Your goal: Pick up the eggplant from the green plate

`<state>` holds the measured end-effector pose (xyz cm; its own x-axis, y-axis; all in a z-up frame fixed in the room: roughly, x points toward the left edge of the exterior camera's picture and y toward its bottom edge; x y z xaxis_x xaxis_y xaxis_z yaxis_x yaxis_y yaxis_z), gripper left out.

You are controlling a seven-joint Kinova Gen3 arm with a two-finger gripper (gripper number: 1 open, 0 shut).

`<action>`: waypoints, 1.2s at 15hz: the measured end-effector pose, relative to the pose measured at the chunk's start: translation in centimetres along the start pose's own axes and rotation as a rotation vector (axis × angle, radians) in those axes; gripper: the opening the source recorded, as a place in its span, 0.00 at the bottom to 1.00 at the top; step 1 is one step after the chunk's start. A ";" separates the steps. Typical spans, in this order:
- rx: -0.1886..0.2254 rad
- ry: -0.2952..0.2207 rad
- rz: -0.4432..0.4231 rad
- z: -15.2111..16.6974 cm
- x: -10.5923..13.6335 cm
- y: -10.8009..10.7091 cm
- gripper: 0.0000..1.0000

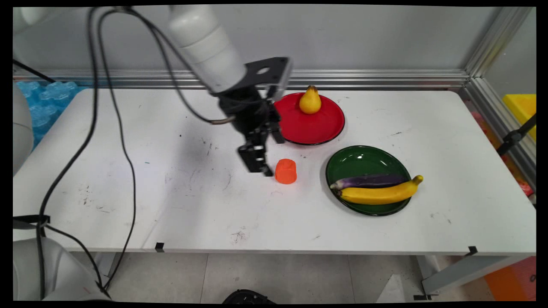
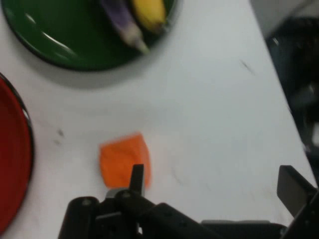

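Hand view alone shows the pincer (image 2: 214,181) spread wide, one finger overlapping the orange cup (image 2: 122,159).

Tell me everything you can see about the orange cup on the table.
The orange cup is small, plain and matte, plastic by its look. It seems to stand upside down on the white table, between the red plate and the green plate, touching neither. The open gripper hangs well above it.

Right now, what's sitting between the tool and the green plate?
The orange cup, below the tool. Past it, bare table up to the green plate; the main view shows this.
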<state>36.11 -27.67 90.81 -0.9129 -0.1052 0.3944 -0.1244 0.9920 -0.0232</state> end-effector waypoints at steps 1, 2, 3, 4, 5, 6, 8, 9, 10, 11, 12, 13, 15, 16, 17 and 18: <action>0.011 0.012 -0.018 0.7 0.8 -0.6 1.00; 0.017 0.019 -0.028 1.1 1.3 -1.0 1.00; 0.026 0.030 -0.045 2.0 2.2 -1.6 1.00; 0.033 0.038 -0.058 2.7 2.9 -2.1 1.00; 0.040 0.046 -0.070 3.6 3.7 -2.6 1.00; 0.045 0.051 -0.080 4.4 4.3 -3.0 1.00; 0.052 0.058 -0.094 5.8 5.2 -3.5 1.00; 0.055 0.061 -0.099 6.3 5.6 -3.8 1.00; 0.058 0.063 -0.105 7.1 6.0 -4.1 1.00; 0.060 0.064 -0.110 7.6 6.3 -4.3 1.00; 0.061 0.064 -0.115 8.5 6.7 -4.6 1.00; 0.064 0.063 -0.120 9.4 7.0 -4.9 1.00; 0.068 0.061 -0.130 11.0 7.5 -5.4 1.00; 0.069 0.061 -0.133 11.5 7.6 -5.6 1.00; 0.070 0.060 -0.139 12.2 7.8 -5.8 1.00; 0.071 0.060 -0.142 12.7 7.9 -5.9 1.00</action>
<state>24.71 -35.26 82.38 -0.8597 -0.2378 0.4521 -0.2798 0.9597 -0.0272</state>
